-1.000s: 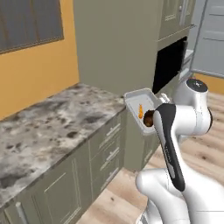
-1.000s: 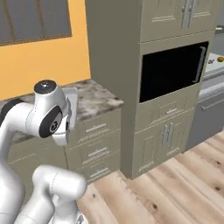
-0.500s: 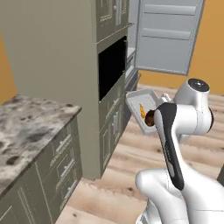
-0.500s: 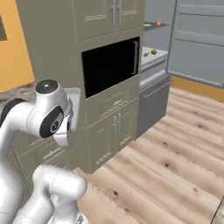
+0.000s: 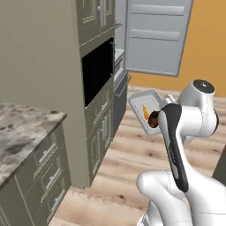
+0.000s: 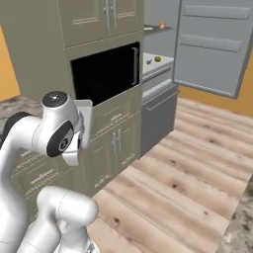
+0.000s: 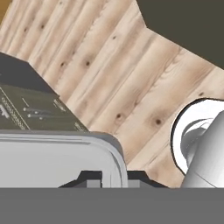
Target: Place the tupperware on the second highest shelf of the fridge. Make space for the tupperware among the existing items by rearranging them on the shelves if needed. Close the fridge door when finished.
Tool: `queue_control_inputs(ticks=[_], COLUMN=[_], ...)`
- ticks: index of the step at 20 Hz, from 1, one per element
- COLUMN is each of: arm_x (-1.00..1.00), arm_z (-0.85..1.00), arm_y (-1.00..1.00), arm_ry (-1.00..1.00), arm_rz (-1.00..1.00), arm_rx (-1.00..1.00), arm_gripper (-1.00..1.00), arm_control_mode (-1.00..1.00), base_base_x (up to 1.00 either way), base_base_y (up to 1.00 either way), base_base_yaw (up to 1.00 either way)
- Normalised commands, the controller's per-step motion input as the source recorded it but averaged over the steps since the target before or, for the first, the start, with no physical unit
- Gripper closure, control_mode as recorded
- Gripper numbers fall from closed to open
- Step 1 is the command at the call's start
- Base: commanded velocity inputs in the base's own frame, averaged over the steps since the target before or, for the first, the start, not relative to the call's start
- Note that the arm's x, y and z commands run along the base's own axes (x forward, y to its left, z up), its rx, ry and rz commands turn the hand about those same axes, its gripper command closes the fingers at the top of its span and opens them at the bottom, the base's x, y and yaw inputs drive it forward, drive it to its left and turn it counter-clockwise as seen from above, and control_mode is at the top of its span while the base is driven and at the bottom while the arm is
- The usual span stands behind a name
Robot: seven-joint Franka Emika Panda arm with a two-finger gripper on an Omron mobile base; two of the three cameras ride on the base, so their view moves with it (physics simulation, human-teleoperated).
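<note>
No brand, label or writing can be read anywhere; one tupperware (image 5: 145,107), a shallow pale tray with something orange and a dark brown lump in it, is carried in the air beside the arm's elbow, over the wooden floor (image 5: 132,163) and well short of the fridge (image 6: 163,59); the tool (image 7: 113,178) has its two dark tips pressed together on the tray's rim, seen in the hand view with the grey wall of the tray just above them; one fridge door (image 5: 155,35) stands swung wide, showing two grey bin ledges on its inside; in the right base view the second highest shelf (image 6: 157,63) carries one yellow-green round fruit (image 6: 158,59), and a darker shelf above it carries one small orange cup (image 6: 161,25); one black-fronted microwave (image 6: 105,73) sits in the cabinet column beside the fridge; compared with half a second ago both base views have swung with the base, so the fridge and its door now fill more of each picture and the speckled tabletop (image 5: 22,137) has slid to the lower left corner, while the tray sits in the same place against the arm.
</note>
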Motion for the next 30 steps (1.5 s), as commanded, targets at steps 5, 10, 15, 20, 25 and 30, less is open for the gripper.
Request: queue_control_inputs(ticks=[5,10,15,20,25,30], arm_x=[0.00,0.00,0.00,0.00,0.00,0.00], arm_z=[0.00,0.00,0.00,0.00,0.00,0.00], arm_y=[0.00,0.00,0.00,0.00,0.00,0.00], arm_ry=[0.00,0.00,0.00,0.00,0.00,0.00], arm_rz=[0.00,0.00,0.00,0.00,0.00,0.00], arm_rx=[0.00,0.00,0.00,0.00,0.00,0.00], arm_gripper=[1.00,1.00,1.00,1.00,1.00,1.00], arm_control_mode=[1.00,1.00,1.00,1.00,1.00,1.00], base_base_x=[0.77,0.66,0.63,0.71,0.70,0.70], base_base_y=[-0.65,-0.36,-0.30,-0.37,-0.41,-0.46], base_base_yaw=[-0.35,-0.35,-0.29,-0.23,-0.20,-0.16])
